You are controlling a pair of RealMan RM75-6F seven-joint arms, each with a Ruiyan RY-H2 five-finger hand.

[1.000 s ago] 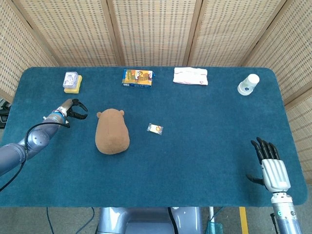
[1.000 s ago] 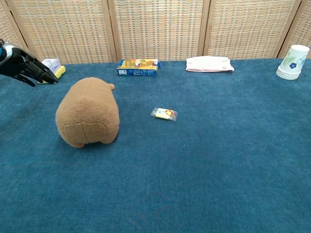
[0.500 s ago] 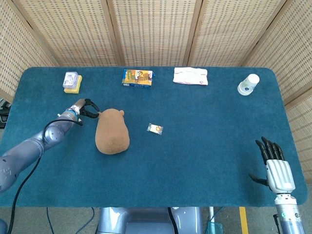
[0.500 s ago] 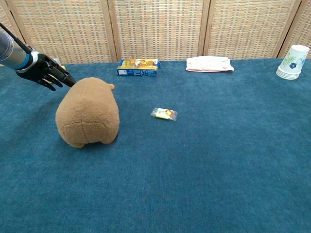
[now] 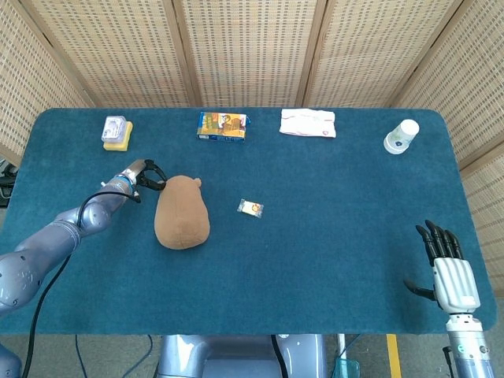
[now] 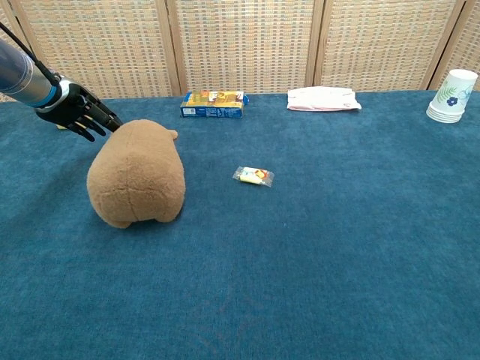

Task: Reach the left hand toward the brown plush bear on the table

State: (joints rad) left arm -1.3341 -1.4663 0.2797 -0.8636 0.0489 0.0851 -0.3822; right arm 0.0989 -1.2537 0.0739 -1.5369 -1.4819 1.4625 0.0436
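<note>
Woven cane screens stand behind a blue-carpeted desk point(image 5: 331, 260), and over its left part the left hand point(image 6: 79, 114) hangs with its dark fingers point(image 6: 96, 123) spread and nothing held, the tips right at the head end of the brown plush bear point(image 6: 137, 174); whether they actually touch the fur cannot be told from either view. To finish the reach well, the operator would do best to ease the palm in over the bear's rounded top rather than push at its side, since so soft and light a toy looks likely to slide or tip on the carpet. The bear lies in the left half of the desk, a plump tan mound with small ears at its far end and a seam down its back. The right hand point(image 5: 449, 264) rests open near the desk's front right corner, well apart from everything.
</note>
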